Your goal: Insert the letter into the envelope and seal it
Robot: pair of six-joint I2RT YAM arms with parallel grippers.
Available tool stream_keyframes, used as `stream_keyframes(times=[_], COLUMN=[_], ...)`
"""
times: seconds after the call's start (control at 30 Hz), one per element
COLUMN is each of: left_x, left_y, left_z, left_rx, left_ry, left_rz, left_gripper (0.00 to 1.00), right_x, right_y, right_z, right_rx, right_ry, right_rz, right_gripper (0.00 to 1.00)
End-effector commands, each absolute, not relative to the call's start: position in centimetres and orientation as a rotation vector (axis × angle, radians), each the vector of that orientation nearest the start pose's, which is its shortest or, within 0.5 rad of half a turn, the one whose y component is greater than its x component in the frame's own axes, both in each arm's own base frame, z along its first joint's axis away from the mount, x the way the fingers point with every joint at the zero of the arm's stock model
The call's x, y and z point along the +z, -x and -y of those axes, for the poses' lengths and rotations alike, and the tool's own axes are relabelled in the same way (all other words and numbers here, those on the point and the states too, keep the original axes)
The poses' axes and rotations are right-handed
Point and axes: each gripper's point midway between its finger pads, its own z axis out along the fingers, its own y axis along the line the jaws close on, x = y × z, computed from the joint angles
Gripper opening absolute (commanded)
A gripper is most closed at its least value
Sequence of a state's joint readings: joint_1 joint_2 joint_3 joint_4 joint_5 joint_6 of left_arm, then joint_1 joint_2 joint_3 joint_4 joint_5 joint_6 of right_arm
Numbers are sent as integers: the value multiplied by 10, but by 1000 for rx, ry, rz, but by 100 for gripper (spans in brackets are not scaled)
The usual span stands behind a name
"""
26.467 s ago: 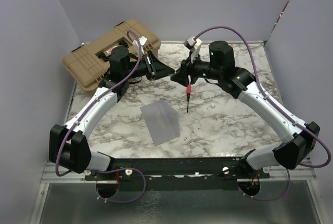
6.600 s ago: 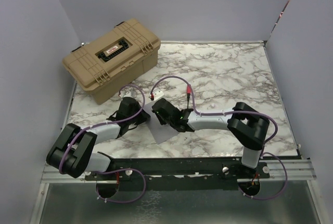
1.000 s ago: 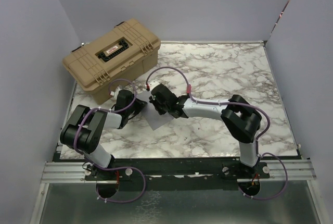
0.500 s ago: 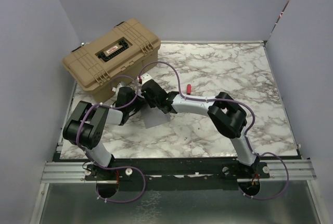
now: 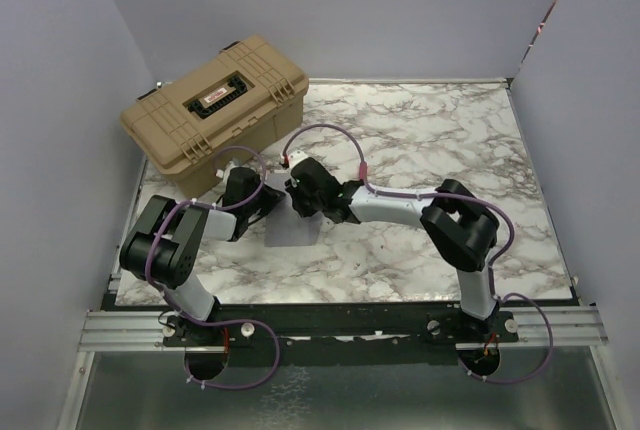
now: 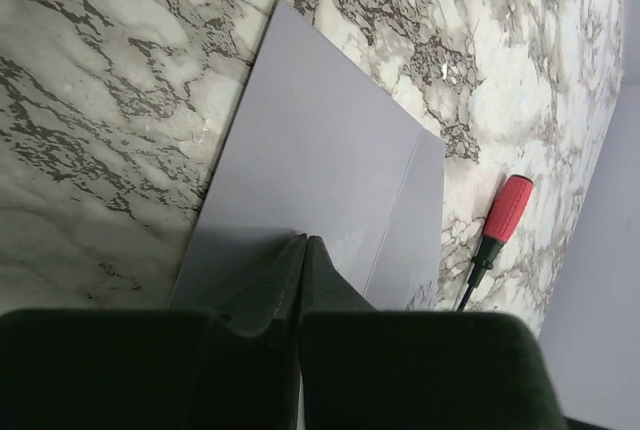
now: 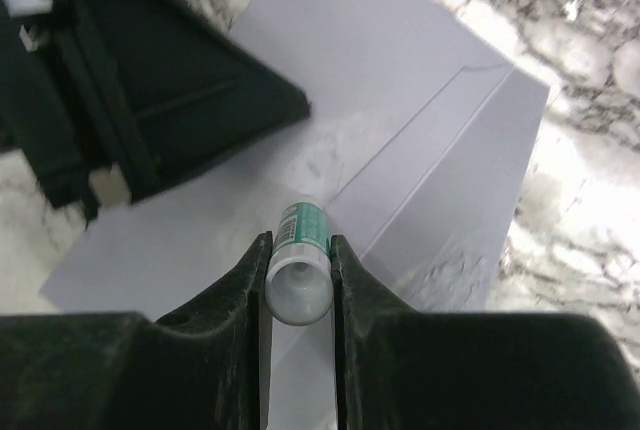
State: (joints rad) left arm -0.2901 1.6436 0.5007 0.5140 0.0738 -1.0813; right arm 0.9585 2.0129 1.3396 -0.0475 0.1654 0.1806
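Observation:
The pale grey envelope (image 5: 290, 228) lies flat on the marble table, with a crease running along its flap (image 7: 470, 150). My left gripper (image 6: 304, 240) is shut, and its tips rest on the envelope's (image 6: 320, 150) far part. My right gripper (image 7: 299, 242) is shut on a white glue stick (image 7: 300, 275) with a green label. The stick points down at the envelope (image 7: 380, 60) beside the crease. In the top view both grippers, left (image 5: 262, 200) and right (image 5: 302, 193), meet over the envelope's far end. The letter is hidden.
A big tan hard case (image 5: 215, 110) stands at the table's far left corner, just behind the left arm. A red-handled black piece (image 6: 505, 210) sits past the envelope's flap, by the right arm's cable (image 5: 363, 169). Walls close in the table's left, back and right.
The right gripper with the glue stick swept left and away along the envelope, then came back to the right. The left gripper has come down on the envelope.

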Motion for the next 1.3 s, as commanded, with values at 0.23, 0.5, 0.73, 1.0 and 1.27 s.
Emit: stream_keyframes(times=[0.23, 0.5, 0.73, 1.0, 1.27], left_x=[-55, -58, -60, -63, -64], left_y=[-282, -286, -285, -284, -285], left_z=[129, 143, 141, 140, 137], left_rx=[-541, -627, -612, -601, -587], left_ry=[955, 906, 914, 923, 958], left_rz=[-2467, -2504, -2498, -2504, -2490], left_gripper=[0, 0, 0, 0, 0], right_x=[33, 48, 41, 30, 20], right_y=[-320, -369, -372, -364, -346], right_z=[-405, -396, -402, -421, -412], right_rx=[328, 152, 150, 253, 276], right_ry=[779, 580, 579, 661, 732], right_rz=[-2238, -2212, -2239, -2260, -2298], right_gripper=[0, 0, 0, 0, 0])
